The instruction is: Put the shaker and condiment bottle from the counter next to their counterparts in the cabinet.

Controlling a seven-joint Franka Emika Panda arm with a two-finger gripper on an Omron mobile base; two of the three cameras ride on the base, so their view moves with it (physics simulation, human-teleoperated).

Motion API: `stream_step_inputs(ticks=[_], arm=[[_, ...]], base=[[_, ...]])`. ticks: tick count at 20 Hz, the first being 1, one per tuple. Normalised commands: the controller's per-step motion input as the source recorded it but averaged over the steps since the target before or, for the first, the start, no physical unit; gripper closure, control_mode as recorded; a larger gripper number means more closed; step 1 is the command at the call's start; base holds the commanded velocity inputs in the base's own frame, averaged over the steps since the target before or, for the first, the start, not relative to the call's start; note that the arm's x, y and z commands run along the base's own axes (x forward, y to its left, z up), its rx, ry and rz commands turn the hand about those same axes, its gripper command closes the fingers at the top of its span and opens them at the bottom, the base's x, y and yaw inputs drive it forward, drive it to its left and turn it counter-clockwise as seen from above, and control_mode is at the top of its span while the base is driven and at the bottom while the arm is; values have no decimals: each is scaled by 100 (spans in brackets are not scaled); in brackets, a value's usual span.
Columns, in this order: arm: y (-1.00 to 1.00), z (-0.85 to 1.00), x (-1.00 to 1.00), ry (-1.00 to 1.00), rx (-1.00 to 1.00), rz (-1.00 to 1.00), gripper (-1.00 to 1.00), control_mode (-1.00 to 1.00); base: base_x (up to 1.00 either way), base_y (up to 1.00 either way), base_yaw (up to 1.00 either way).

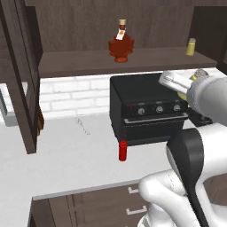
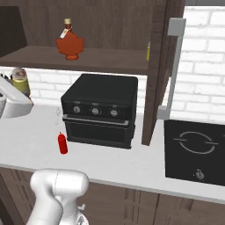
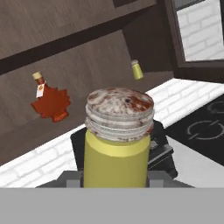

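The white arm rises from the base, bends at a dark elbow and reaches toward 1 o'clock in the left base view. Its gripper (image 1: 191,82) is held raised, fingers clamped on the shaker (image 3: 117,144), which stands upright between them.

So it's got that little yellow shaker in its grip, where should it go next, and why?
Probably up and across toward the twin shaker at the right end of the cabinet shelf. The held shaker, between the jaws, is below shelf level, above the black oven, while the red bottle waits on the counter.
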Motion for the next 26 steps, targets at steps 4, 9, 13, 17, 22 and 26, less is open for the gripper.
stream_step_inputs(ticks=[4,9,13,17,22,26], arm=[[-74,29,24,0,0,-2,100,-100],[-18,-3,16,0,-8,1,100,-100],[-10,2,41,0,-4,0,100,-100],[-37,14,57,0,-2,0,100,-100],[-34,1,68,0,-6,0,100,-100],[-28,-4,54,-4,-13,0,100,-100]], base=[[0,0,0],[0,0,0],[0,0,0],[0,0,0],[0,0,0],[0,0,0]])
